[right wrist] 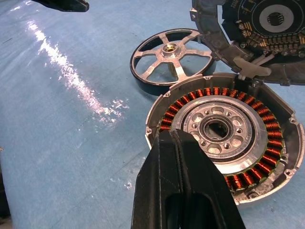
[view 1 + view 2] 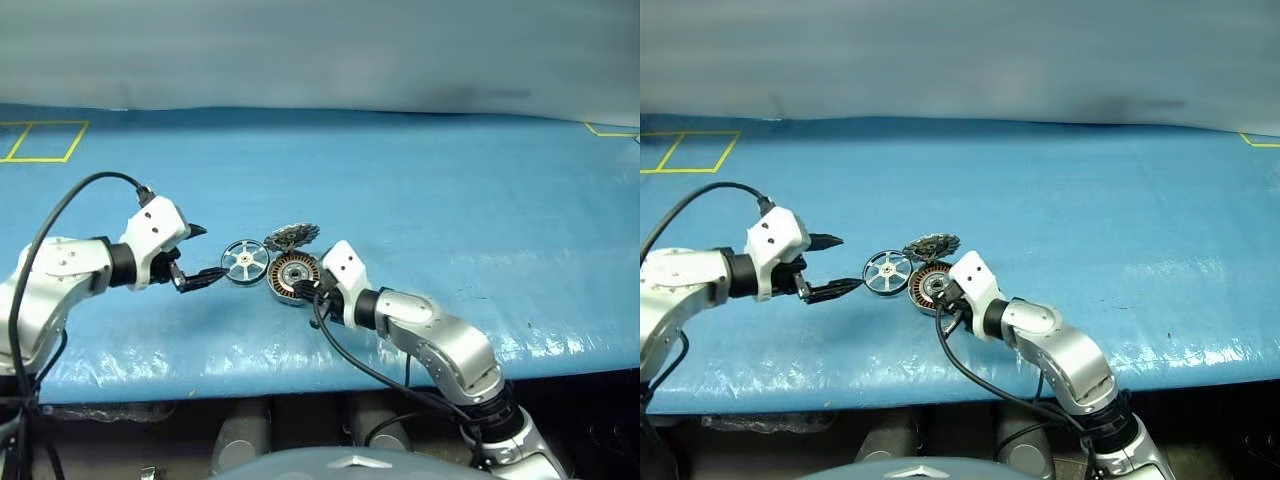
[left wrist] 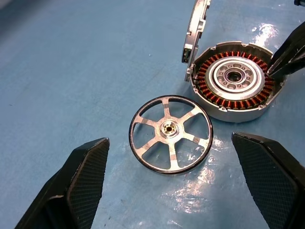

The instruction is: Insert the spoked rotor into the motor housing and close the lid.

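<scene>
Bare mat (image 2: 420,180) all round, raised lid (image 2: 291,236) behind housing (image 2: 293,275), right claw (image 1: 178,143) over its rim

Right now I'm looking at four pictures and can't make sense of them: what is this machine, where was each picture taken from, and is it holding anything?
It is a two-armed humanoid robot. Two pictures come from cameras in its head, looking down over its arms. The other two come from cameras on its wrists, looking along each gripper's black fingers. On the blue table cover lie a silver spoked rotor and, beside it, a round motor housing with copper windings. The housing's lid stands open at the rim. The left gripper is open, its fingers either side of the rotor in the wrist picture, not gripping it. The right gripper is shut, its tip at the housing's edge. Neither gripper holds anything.
</scene>
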Tool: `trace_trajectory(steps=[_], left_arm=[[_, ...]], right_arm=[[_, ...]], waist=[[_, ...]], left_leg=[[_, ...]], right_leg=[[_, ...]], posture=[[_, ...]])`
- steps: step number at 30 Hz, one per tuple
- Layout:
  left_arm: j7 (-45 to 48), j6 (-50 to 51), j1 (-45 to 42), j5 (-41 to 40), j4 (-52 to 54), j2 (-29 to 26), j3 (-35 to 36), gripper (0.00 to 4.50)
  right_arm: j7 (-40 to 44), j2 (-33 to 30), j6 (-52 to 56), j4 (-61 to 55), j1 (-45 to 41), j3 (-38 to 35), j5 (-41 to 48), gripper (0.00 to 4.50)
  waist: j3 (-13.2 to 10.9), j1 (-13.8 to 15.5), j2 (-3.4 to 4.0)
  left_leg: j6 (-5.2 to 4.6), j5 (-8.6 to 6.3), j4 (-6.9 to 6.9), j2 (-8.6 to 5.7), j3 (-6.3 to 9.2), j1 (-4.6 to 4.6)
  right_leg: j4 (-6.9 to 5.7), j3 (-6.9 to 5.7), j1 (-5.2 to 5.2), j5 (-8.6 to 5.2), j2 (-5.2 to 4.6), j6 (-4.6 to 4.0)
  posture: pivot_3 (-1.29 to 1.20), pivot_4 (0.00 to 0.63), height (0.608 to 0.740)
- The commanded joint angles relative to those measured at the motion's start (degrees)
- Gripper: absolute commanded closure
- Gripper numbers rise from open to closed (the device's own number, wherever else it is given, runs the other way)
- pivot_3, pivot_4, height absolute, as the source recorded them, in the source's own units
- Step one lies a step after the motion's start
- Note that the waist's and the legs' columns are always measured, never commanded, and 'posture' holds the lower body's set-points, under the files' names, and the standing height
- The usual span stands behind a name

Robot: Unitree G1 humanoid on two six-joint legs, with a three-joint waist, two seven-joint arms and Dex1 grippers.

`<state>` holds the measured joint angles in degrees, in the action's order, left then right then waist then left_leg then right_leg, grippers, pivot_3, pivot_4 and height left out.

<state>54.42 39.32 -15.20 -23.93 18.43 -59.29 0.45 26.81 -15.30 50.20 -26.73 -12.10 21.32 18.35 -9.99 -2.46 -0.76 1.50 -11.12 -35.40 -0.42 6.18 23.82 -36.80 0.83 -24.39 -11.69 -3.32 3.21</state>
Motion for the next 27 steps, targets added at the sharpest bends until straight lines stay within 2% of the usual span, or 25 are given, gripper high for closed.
trace_trajectory(steps=[1,6,13,20,27], left_arm=[[7.88,-4.12,-8.28,3.7,-6.12,-1.77,-5.49,0.0],[17.9,-10.63,-19.18,10.72,-17.33,-0.14,-15.0,0.0],[27.57,-18.4,-30.83,19.0,-32.02,5.63,-23.72,0.0],[30.88,-33.76,-37.5,28.36,-42.54,10.25,-28.42,0.0],[32.94,-45.05,-39.67,32.85,-46.2,14.02,-29.85,0.0]], right_arm=[[3.0,-1.45,-6.76,-0.84,1.9,0.62,-0.24,4.48],[4.82,-2.65,-14.32,1.35,5.93,-0.68,-0.6,4.48],[3.35,-2.51,-17.32,1.8,11.23,-4.21,-0.13,4.48],[1.39,-2.31,-17.77,0.94,14.45,-6.34,-0.53,4.48],[-0.53,-1.49,-17.95,0.19,16.02,-7.19,-0.74,4.48]], waist=[[-0.01,0.15,-0.02],[-0.02,0.07,-0.04],[-0.04,-0.01,-0.07],[-0.04,-0.01,-0.08],[-0.04,0.15,-0.08]], left_leg=[[0.0,0.0,0.02,0.0,-0.01,0.0],[0.0,0.01,0.09,0.0,-0.05,-0.01],[-0.01,0.01,0.0,0.02,-0.05,0.0],[-0.01,0.02,-0.14,0.01,-0.05,0.0],[-0.02,0.02,-0.21,0.0,-0.05,0.01]], right_leg=[[0.0,0.0,-0.01,0.0,0.0,0.0],[0.01,0.02,-0.01,0.0,0.0,0.01],[-0.08,0.04,-0.01,0.01,0.06,0.03],[-0.12,0.09,0.06,0.04,0.08,0.07],[-0.15,0.14,0.08,0.07,0.09,0.12]], posture=[[0.0,0.15,0.74],[0.0,0.15,0.74],[0.0,0.15,0.74],[0.0,0.15,0.74],[0.0,0.15,0.74]])
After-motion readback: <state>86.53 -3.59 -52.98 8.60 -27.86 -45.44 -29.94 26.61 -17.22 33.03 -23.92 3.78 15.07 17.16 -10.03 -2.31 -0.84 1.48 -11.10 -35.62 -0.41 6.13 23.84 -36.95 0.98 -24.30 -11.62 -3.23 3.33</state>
